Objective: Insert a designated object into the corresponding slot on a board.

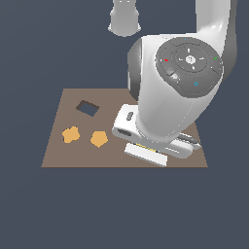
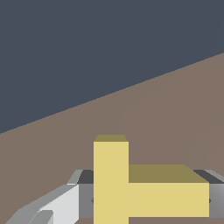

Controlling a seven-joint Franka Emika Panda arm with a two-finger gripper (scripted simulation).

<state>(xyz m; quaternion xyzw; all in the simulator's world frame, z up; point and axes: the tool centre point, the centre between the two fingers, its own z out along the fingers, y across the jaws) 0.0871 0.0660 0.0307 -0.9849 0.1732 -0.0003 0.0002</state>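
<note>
Wrist view showed the yellow T-shaped block filling the lower part of the picture, its stem and crossbar both plain, with grey gripper fingers pressed against its two ends, so the gripper was pinching the block between them. Behind the block lay the flat brown board, and beyond the board's edge only the dark blue-grey ground. No cut-out appeared in that picture. From the exterior view the block was almost wholly hidden: only a thin yellow sliver peeked out under the white hand of the arm, just above the pale gripper body, low over the board toward the exterior view's right. Whether the block touched the board could not be told. On the exterior view's left side of the board sat a dark rectangular cut-out, and nearer the front edge two orange pieces lay side by side, one with a lobed outline and one roughly pentagonal, both well apart from the gripper. The T-shaped slot was not to be seen, the bulky arm covering that part of the board.
</note>
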